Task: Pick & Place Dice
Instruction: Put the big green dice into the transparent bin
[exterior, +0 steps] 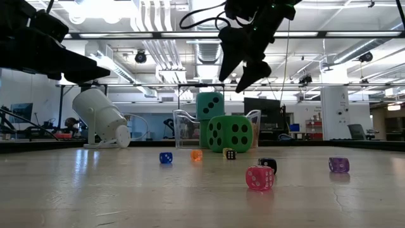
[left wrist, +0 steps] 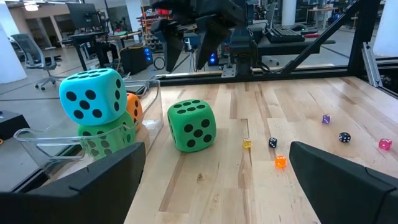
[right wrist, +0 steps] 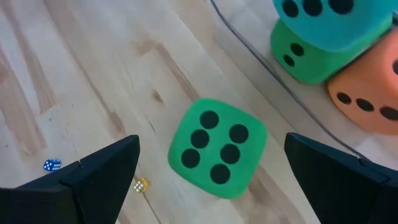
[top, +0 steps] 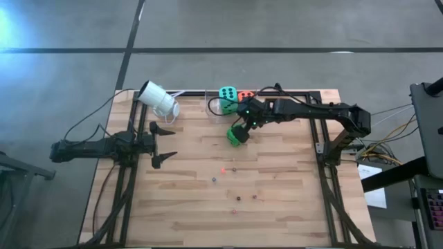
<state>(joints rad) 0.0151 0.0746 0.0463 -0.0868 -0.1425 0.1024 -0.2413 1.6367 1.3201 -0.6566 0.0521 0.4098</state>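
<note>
One green die [right wrist: 216,148] rests flat on the wooden table, six pips up. My right gripper [exterior: 243,68] hangs open above it, fingers on either side and clear of it. A teal die [left wrist: 93,94] sits on top of a second green die [left wrist: 107,139], next to an orange-red die [right wrist: 367,93], inside a clear container [left wrist: 37,142] at the far edge. Several tiny coloured dice lie on the table, among them pink [exterior: 260,178], purple [exterior: 339,164] and blue [exterior: 166,158]. My left gripper [top: 169,144] waits open at the table's left.
A white lamp-like device stands at the far left, beside the container. A dark frame rail [top: 304,93] runs along the table's far edge. Bare wood lies toward the near edge beyond the tiny dice.
</note>
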